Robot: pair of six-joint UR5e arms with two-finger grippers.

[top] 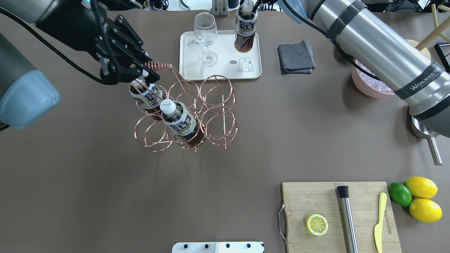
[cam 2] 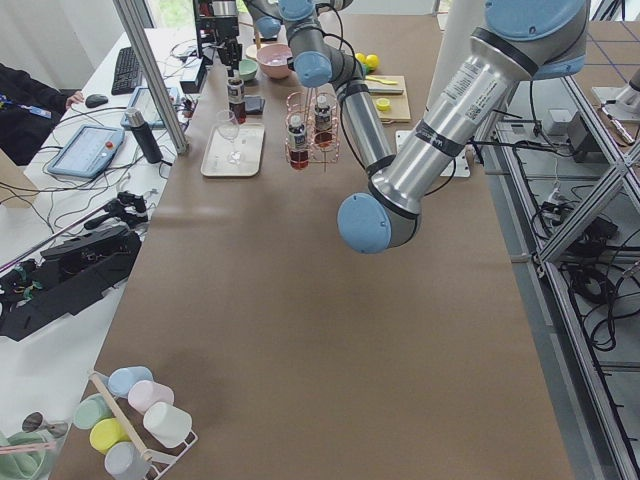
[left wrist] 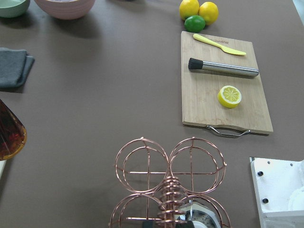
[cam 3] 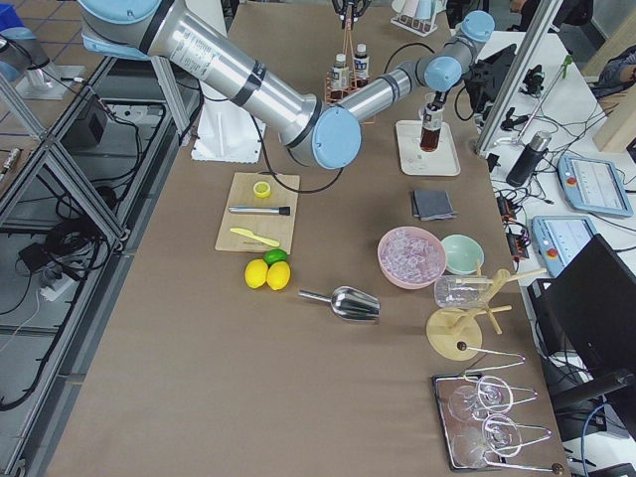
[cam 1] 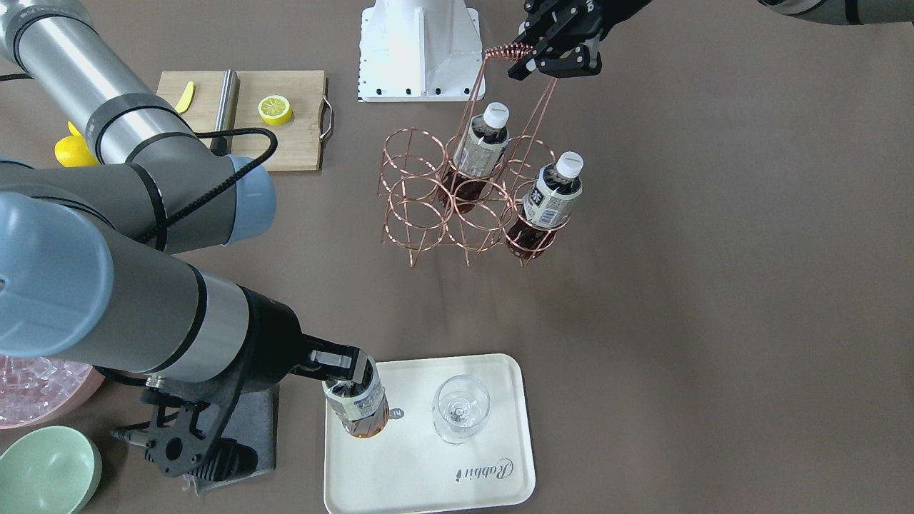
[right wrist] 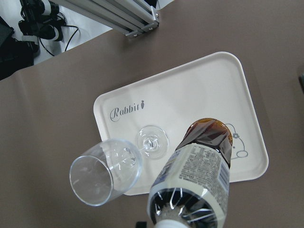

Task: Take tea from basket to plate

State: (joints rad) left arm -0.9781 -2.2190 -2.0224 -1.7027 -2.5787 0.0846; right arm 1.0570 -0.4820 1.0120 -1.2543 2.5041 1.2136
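Seen from across the table, the right gripper (cam 1: 348, 377) has its fingers clamped narrowly on the neck of the tea (cam 1: 359, 410), a small plastic bottle of dark brown drink with a whitish label. It holds the bottle over the cream-white rectangular plate (cam 1: 414, 475) with "Rabbit" script, beside a clear stemmed wine glass (cam 1: 460, 408). The left gripper (cam 1: 527, 51) pinches the coiled top of the long handle of the copper wire six-ring basket (cam 1: 457, 193), which carries a second bottle (cam 1: 484, 143) and a third bottle (cam 1: 551, 196). From overhead, the tea's base is in the air above the plate near the rabbit drawing. Both table-end views show the tea upright over the plate, small and far off. The left wrist camera looks down the coil onto the basket's rings. The right wrist camera shows the tea's base over the plate's rabbit corner, just beside the wine glass.
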